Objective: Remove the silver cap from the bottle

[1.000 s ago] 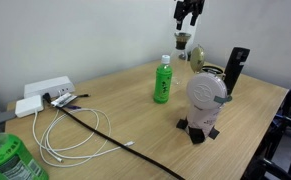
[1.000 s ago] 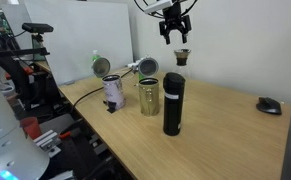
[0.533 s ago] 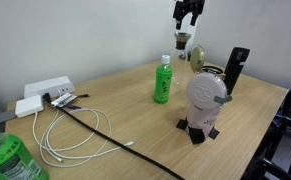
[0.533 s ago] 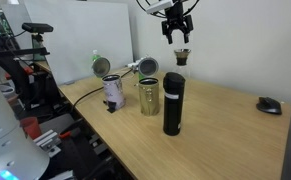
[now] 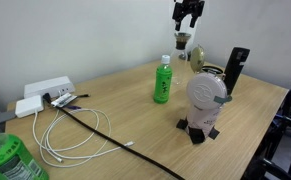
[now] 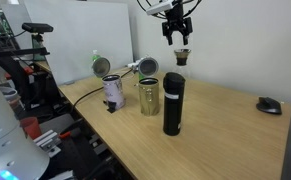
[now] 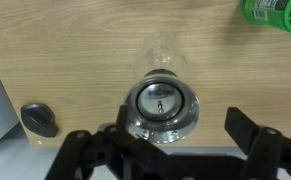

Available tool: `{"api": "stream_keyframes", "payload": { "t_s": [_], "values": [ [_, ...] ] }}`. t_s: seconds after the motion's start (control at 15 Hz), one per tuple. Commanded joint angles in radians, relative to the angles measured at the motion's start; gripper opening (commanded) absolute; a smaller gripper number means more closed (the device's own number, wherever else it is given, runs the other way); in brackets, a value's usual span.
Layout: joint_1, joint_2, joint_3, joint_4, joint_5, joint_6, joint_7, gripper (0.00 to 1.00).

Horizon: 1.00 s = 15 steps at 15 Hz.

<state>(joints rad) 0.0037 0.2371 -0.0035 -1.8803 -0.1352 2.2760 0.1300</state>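
Nearest the camera, a big green bottle [image 5: 7,160] stands at the corner of the bench [image 5: 125,100]. Loose cables [image 5: 60,140] trail from it toward a power strip [image 5: 43,92]. All of this lies well apart from the work, so it should not snag the arm.

Further in stands a pale pink canister with its round lid open, with a slim green bottle [image 5: 163,80] and a tall black container [image 5: 237,68] behind it. Each of these is upright.

Farthest back, near the bench's rear edge, is the small bottle [image 5: 183,46], also upright, with the silver cap [image 7: 162,103] sitting on its top. The slim green bottle is its close neighbour, so a grasp from above looks the safest way in.

The pincer [image 5: 189,21] hangs directly over the small bottle, clear of it and touching nothing. Its fingers [image 7: 80,150] are spread wide apart, one to either side. In the wrist view the cap sits nearer the left one, which suggests the arm is not quite lined up for a straight descent.

The removal has not begun. The likely next step is to lower until the fingers flank the cap alone, then close on it. The small bottle looks light and nothing holds it down, so it may lift or twist along with the cap.
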Motion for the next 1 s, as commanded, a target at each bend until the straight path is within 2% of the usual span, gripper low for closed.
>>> {"api": "stream_keyframes", "payload": {
  "t_s": [0.0, 0.27, 0.53, 0.93],
  "values": [
    [0.003, 0.031, -0.008, 0.03, 0.025, 0.006, 0.01, 0.97],
    [0.001, 0.055, -0.013, 0.046, 0.047, 0.016, 0.022, 0.98],
    [-0.002, 0.07, -0.021, 0.061, 0.062, 0.016, 0.024, 0.9],
    [-0.003, 0.077, -0.026, 0.07, 0.075, 0.013, 0.024, 0.92]
  ]
}}
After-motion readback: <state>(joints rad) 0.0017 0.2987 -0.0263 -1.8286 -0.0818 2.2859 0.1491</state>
